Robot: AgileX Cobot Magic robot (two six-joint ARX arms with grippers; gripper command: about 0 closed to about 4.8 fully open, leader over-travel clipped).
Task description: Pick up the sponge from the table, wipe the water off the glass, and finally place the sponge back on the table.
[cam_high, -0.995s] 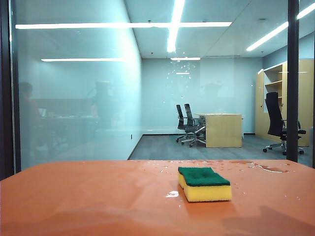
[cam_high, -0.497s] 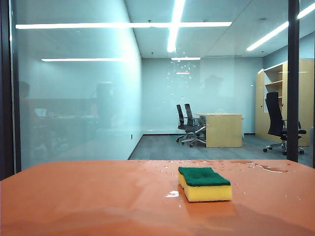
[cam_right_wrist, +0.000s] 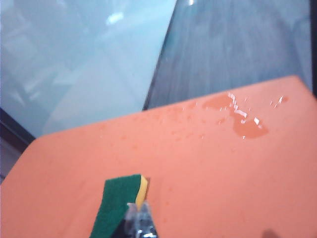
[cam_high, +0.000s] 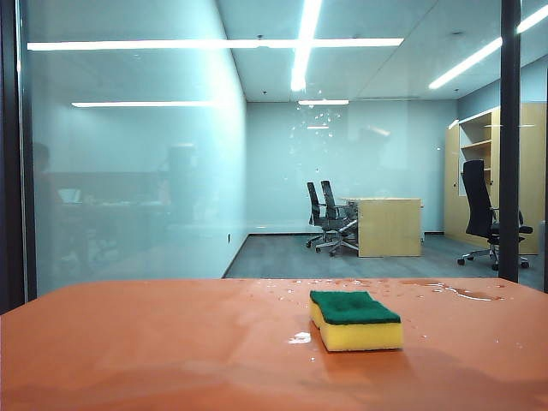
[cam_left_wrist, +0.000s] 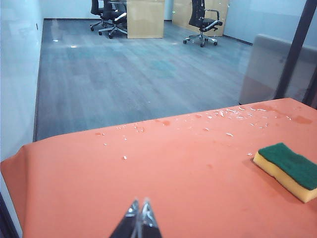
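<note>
You've got the sponge (cam_high: 355, 319) sitting flat on the table (cam_high: 154, 342), lower right of centre in the exterior view, green scouring face up, yellow foam showing along its front edge. Nothing is holding it. A small wet smear glints on the tabletop just to its left, and clear puddles (cam_high: 454, 289) lie along the far edge of the table, to the right and behind the sponge.

Look up the glass (cam_high: 128, 171) behind the table: the water (cam_high: 310, 116) shows as a speckled whitish cluster of droplets in the upper middle of that frame, well above the sponge.

No arm appears in the exterior view. In your left wrist view, the left gripper (cam_left_wrist: 138, 220) pokes in at the bottom centre with its fingertips pressed together, closed on nothing, over bare tabletop; the sponge (cam_left_wrist: 290, 170) sits well apart at the right edge of that frame. In your right wrist view, the right gripper (cam_right_wrist: 138, 218) is at the bottom centre, jaws closed and empty, with the sponge (cam_right_wrist: 119, 203) just beyond its tips; whether they touch it, you can't tell. The picture is tilted and a little blurred, with a puddle (cam_right_wrist: 242, 116) in its upper right.
</note>
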